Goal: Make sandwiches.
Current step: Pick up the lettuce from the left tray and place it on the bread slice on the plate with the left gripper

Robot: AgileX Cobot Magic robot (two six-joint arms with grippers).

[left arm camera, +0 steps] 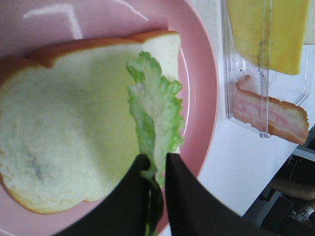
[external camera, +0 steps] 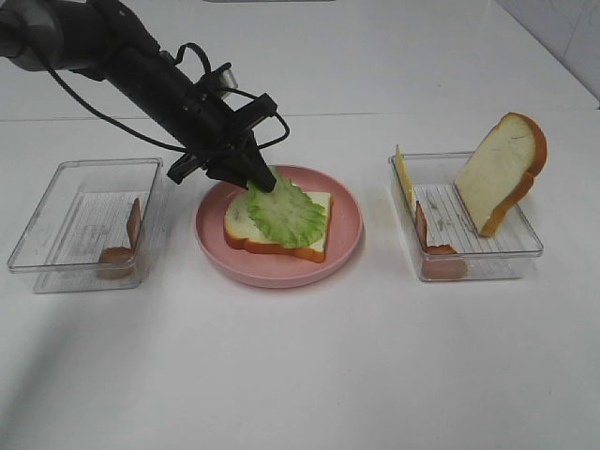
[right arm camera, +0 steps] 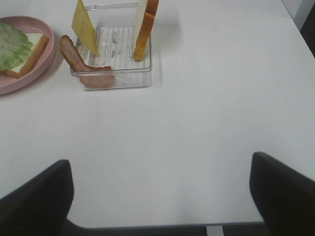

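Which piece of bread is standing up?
The slice in the right-hand clear box stands on its edge. The other slice lies flat on the pink plate, under the lettuce.

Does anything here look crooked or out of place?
The spare bread slice stands tilted on end in the right bin, poking well above its rim. The lettuce leaf sits crooked on the plated slice.

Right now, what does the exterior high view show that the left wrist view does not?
Only the high view: the clear plastic tray on the left, holding one reddish-brown bacon strip, and the black left arm. Only the wrist view: the left pincer shut on the green lettuce leaf, close up. Both: the round pink plate, the flat bread slice, that leaf.
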